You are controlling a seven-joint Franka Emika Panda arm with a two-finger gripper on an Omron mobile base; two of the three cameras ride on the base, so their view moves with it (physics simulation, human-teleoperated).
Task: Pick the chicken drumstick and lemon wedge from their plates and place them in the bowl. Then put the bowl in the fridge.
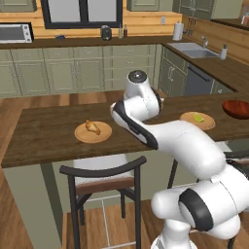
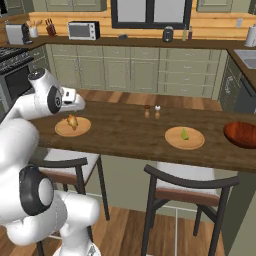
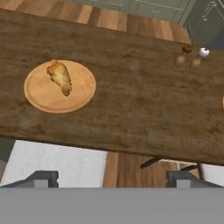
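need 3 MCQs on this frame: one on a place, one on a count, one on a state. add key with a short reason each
1. Where is the drumstick?
A. in the bowl
B. on a plate
C. on the bare counter

2. How many plates are on the counter?
A. one
B. two
C. three

3. What is the state of the gripper?
A. shut on the drumstick
B. shut on the lemon wedge
C. open, holding nothing

Key: 1 B, the drumstick lies on the left plate. 2 B, that one, and a second plate carrying the lemon wedge; the bowl sits further right. 3 C, in the hand view the fingertips stand wide apart with nothing between them.
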